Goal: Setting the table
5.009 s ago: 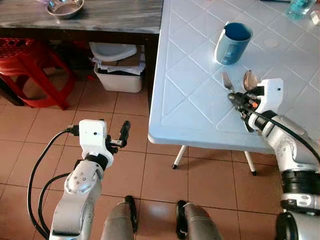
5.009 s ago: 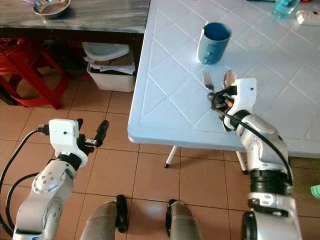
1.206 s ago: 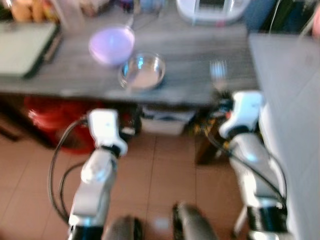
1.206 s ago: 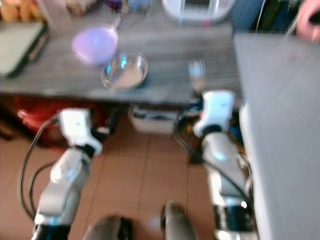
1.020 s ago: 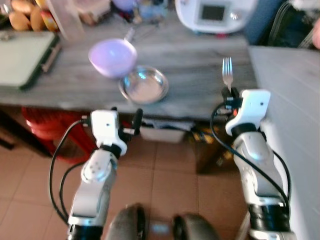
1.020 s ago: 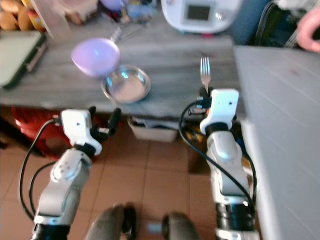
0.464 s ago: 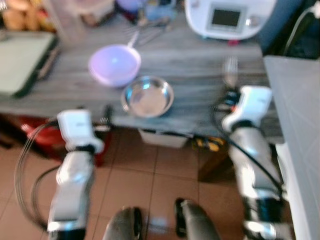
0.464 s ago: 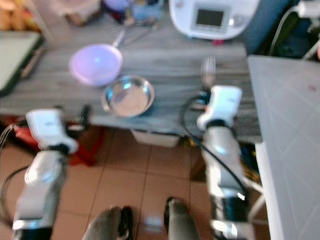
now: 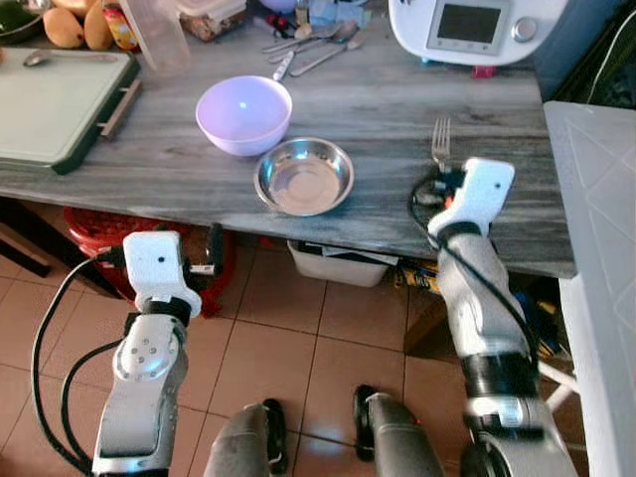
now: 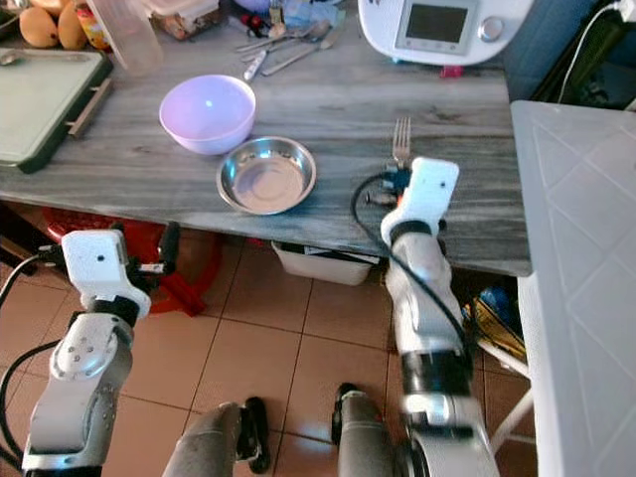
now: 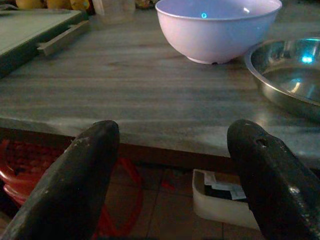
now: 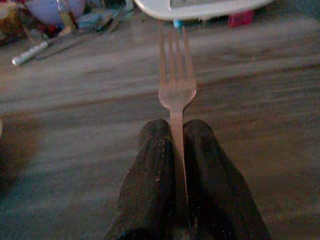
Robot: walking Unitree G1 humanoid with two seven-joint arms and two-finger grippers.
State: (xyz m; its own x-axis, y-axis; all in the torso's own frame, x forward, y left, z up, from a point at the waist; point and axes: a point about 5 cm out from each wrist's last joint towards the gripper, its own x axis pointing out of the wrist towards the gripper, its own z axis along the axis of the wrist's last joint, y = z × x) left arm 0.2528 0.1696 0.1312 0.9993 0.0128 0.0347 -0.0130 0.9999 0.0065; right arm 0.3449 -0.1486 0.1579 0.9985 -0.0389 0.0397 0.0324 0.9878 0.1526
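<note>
One fork (image 12: 176,82) is clamped in the right gripper (image 12: 173,131) above the grey tabletop (image 9: 397,214), right of the steel bowl (image 9: 303,177). Left gripper (image 11: 172,145), fingers apart, hangs before the tabletop's near edge.

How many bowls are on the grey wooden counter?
2. The round lilac plastic bowl sits toward the back, and the shiny steel bowl sits just in front of it, nearer the counter's edge. More could be hidden in the clutter at the back.
</note>
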